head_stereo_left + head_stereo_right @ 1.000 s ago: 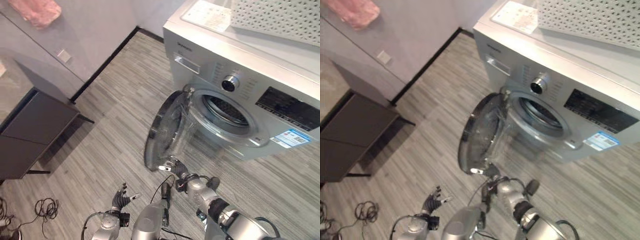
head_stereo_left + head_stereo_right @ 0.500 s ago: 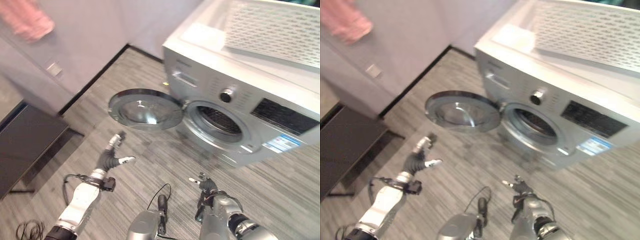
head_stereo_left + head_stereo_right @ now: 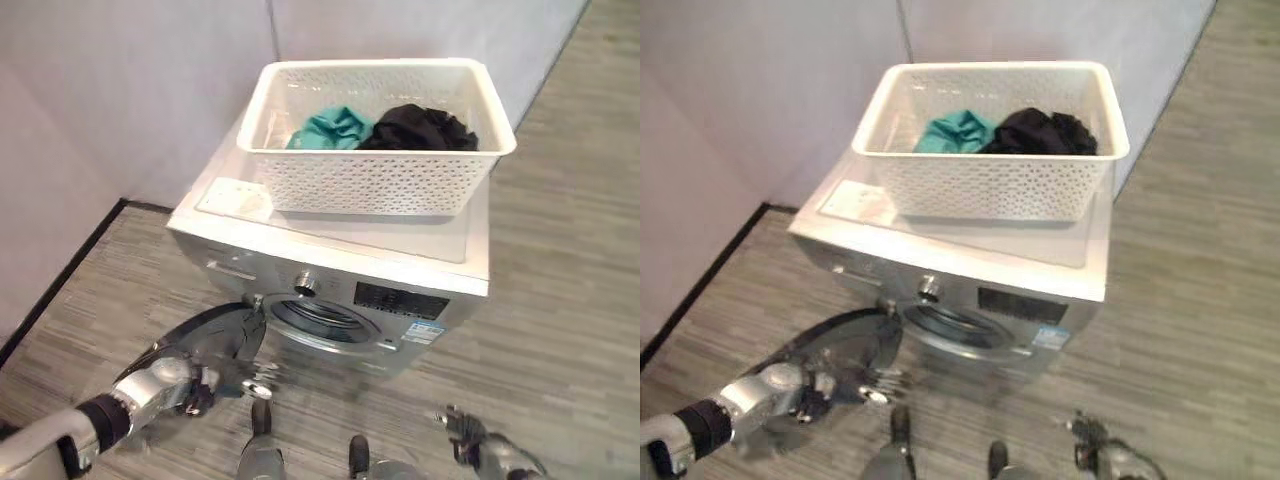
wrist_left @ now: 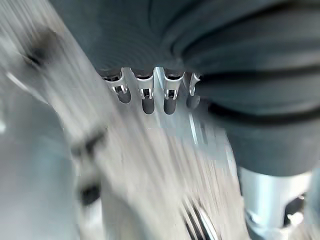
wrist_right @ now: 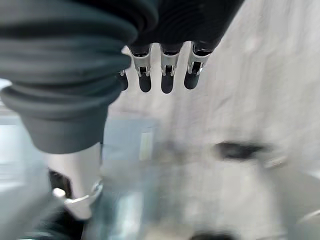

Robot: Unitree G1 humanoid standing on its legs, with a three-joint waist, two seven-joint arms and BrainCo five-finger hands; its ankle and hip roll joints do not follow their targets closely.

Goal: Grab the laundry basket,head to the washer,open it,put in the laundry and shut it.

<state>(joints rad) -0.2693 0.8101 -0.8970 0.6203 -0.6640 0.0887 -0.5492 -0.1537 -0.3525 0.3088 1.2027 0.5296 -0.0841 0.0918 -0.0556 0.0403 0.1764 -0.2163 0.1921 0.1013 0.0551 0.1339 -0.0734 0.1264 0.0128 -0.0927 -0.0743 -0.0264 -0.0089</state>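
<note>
Beside the washer (image 3: 340, 290), left hand (image 3: 235, 375) reaches its open door (image 3: 205, 335).

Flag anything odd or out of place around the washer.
Nothing damaged or spilled. The laundry basket sits on the washer, teal and black laundry inside; the washer door hangs open by the left hand.

The left arm reaches forward from the lower left. The left hand (image 3: 232, 375) has its fingers (image 4: 145, 97) straight and spread out. The right hand (image 3: 468, 438) sits low at the lower right, its fingers (image 5: 167, 75) straight and holding nothing.
</note>
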